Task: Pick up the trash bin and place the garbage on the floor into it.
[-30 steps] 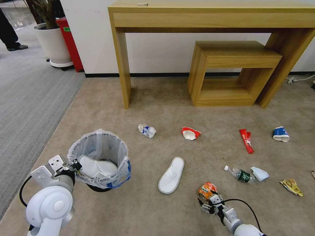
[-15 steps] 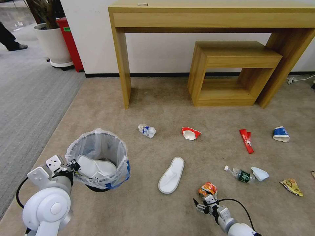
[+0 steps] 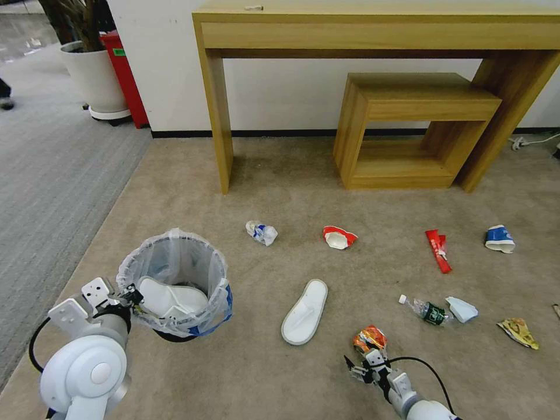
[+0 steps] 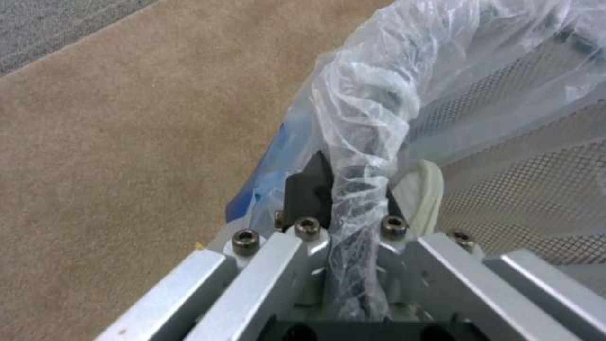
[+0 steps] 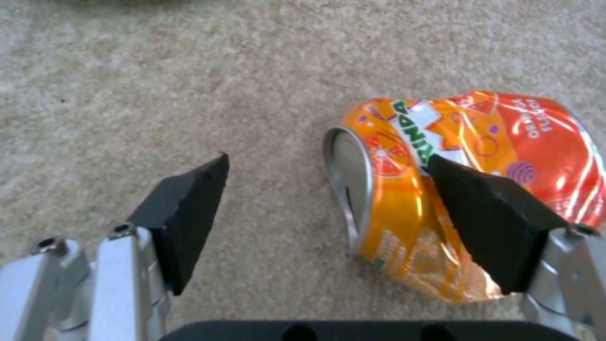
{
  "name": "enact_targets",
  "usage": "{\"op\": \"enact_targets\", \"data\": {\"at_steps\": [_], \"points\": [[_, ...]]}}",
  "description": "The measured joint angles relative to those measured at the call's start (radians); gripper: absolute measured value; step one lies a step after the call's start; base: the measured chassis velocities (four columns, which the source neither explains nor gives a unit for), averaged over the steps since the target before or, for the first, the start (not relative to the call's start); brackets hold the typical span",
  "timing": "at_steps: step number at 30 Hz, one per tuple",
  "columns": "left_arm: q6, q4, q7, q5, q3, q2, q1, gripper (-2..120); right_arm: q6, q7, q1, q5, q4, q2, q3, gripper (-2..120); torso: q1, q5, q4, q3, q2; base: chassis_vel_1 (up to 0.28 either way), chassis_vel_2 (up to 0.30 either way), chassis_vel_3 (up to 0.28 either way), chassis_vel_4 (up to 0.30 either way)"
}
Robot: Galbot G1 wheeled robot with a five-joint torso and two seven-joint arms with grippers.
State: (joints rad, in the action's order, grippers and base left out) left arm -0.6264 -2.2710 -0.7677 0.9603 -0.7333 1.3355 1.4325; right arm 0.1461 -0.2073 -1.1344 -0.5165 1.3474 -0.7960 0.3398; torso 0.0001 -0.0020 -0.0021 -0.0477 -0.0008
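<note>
The trash bin (image 3: 175,262), lined with a crinkly white bag, stands on the beige floor (image 3: 280,192) at my left. My left gripper (image 3: 131,294) is shut on its near rim; the left wrist view shows the fingers (image 4: 353,175) clamping the bag-wrapped rim (image 4: 372,109). A white slipper (image 3: 172,294) lies inside. My right gripper (image 3: 363,364) is open just short of a crushed orange can (image 3: 368,337). In the right wrist view one pad overlaps the can (image 5: 499,128), the other is over bare carpet. More garbage lies around: a slipper (image 3: 305,311), cups (image 3: 339,237), a red wrapper (image 3: 438,249) and a bottle (image 3: 429,310).
A wooden desk (image 3: 373,29) and a low wooden stool (image 3: 408,105) stand against the far wall. Grey ribbed carpet (image 3: 46,186) lies to the left, with a plant pot (image 3: 93,76) and a red box (image 3: 123,70) behind it. A yellow wrapper (image 3: 518,332) lies far right.
My right gripper has lowered a little toward the orange can, which stays on the carpet. The left gripper and the bin have shifted slightly to the left.
</note>
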Motion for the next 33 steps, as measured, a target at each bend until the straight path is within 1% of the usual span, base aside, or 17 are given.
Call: {"op": "enact_targets", "data": {"at_steps": [2, 5, 6, 8, 10, 12, 13, 14, 16, 17, 20, 33], "points": [[0.000, 0.000, 0.000, -0.008, 0.004, 0.007, 0.001, 1, 0.002, -0.002, -0.001, 0.002, -0.003, 0.001, -0.005, 75, 0.000, 0.0000, 0.0000, 0.000, 0.000, 0.000, 0.000, 0.000, 0.000], [0.000, -0.001, 0.000, -0.009, 0.005, 0.009, 0.002, 1, 0.003, -0.003, -0.001, 0.003, -0.004, 0.001, -0.005, 73, 0.000, 0.0000, 0.0000, 0.000, 0.000, 0.000, 0.000, 0.000, 0.000], [0.000, 0.000, 0.000, -0.012, 0.006, 0.011, 0.002, 1, 0.006, -0.005, -0.001, 0.004, -0.005, 0.001, -0.007, 65, 0.000, -0.0001, 0.0000, 0.000, 0.000, 0.000, 0.000, 0.000, 0.000], [0.000, -0.001, 0.000, -0.014, 0.007, 0.013, 0.004, 1, 0.010, -0.006, -0.001, 0.005, -0.005, 0.002, -0.008, 53, 0.000, -0.0001, 0.0000, 0.000, 0.000, 0.000, 0.000, 0.000, 0.000], [0.000, -0.001, 0.000, -0.015, 0.007, 0.014, 0.004, 1, 0.010, -0.006, -0.001, 0.005, -0.005, 0.002, -0.008, 52, 0.000, -0.0001, 0.0000, 0.000, 0.000, 0.000, 0.000, 0.000, 0.000], [0.000, -0.002, 0.001, -0.017, 0.007, 0.015, 0.006, 1, 0.012, -0.006, 0.001, 0.005, -0.005, 0.002, -0.008, 40, 0.000, -0.0001, 0.0000, 0.000, 0.000, 0.000, 0.000, 0.000, 0.000], [0.000, -0.002, 0.001, -0.017, 0.007, 0.015, 0.006, 1, 0.012, -0.006, 0.001, 0.005, -0.005, 0.002, -0.008, 40, 0.000, -0.0001, 0.0000, 0.000, 0.000, 0.000, 0.000, 0.000, 0.000], [0.000, -0.002, 0.001, -0.018, 0.007, 0.015, 0.007, 1, 0.012, -0.006, 0.002, 0.006, -0.005, 0.002, -0.008, 37, 0.000, -0.0001, 0.0000, 0.000, 0.000, 0.000, 0.000, 0.000, 0.000], [0.000, -0.003, 0.001, -0.019, 0.007, 0.015, 0.008, 1, 0.014, -0.005, 0.005, 0.006, -0.007, 0.001, -0.007, 25, 0.000, 0.0000, 0.0000, 0.000, 0.000, 0.000, 0.000, 0.000, 0.000], [0.000, -0.003, 0.001, -0.019, 0.007, 0.015, 0.008, 1, 0.014, -0.005, 0.005, 0.006, -0.007, 0.001, -0.007, 25, 0.000, 0.0000, 0.0000, 0.000, 0.000, 0.000, 0.000, 0.000, 0.000], [0.000, -0.006, 0.001, -0.019, 0.007, 0.015, 0.009, 1, 0.015, -0.004, 0.007, 0.006, -0.007, 0.000, -0.007, 16, 0.000, 0.0002, 0.0000, 0.000, 0.000, 0.000, 0.000, 0.000, 0.000], [0.000, 0.000, 0.003, -0.020, 0.020, 0.024, 0.004, 1, 0.020, 0.001, -0.006, 0.006, -0.001, 0.008, -0.021, 15, 0.000, 0.0000, 0.0000, 0.000, 0.000, 0.000, 0.000, 0.000, 0.000]]}}
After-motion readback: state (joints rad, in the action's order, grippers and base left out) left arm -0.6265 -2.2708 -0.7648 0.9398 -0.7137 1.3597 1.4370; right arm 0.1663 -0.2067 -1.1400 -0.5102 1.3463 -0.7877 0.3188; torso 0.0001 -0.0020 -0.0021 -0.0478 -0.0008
